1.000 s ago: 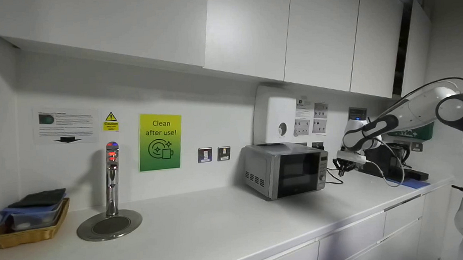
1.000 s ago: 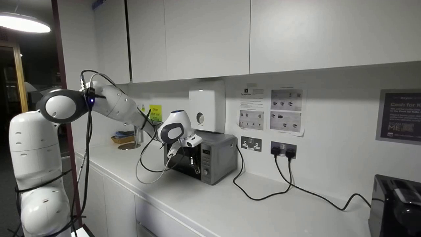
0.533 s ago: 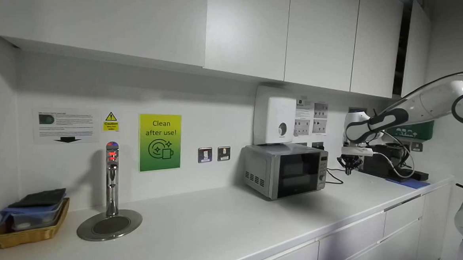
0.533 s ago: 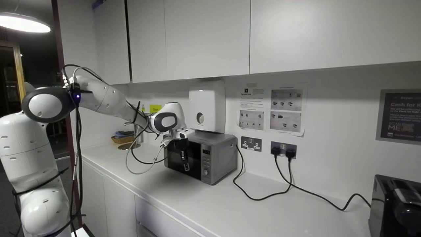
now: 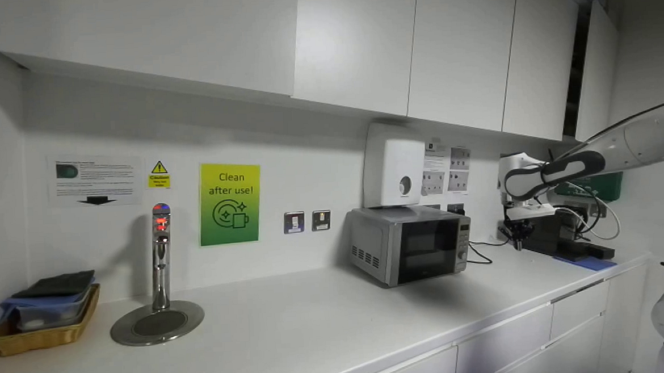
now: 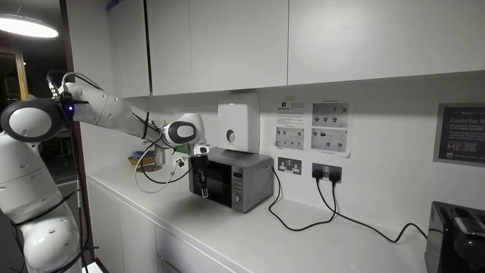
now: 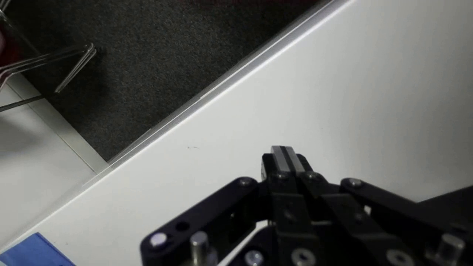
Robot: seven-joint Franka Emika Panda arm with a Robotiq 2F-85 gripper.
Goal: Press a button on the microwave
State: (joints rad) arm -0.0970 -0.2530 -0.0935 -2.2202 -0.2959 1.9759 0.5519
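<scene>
The microwave (image 5: 412,246) sat on the counter (image 5: 294,325). The gripper (image 7: 285,152), squeezed together on nothing, hung apart from it. Maybe the push was done (I couldn't tell); if not, poking the buttons (image 6: 238,184) came next.

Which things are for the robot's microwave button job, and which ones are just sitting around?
For the job:
microwave
its control strip
gripper, shut

Just around:
tap
woven basket
white wall dispenser
"Clean after use!" sign
</scene>
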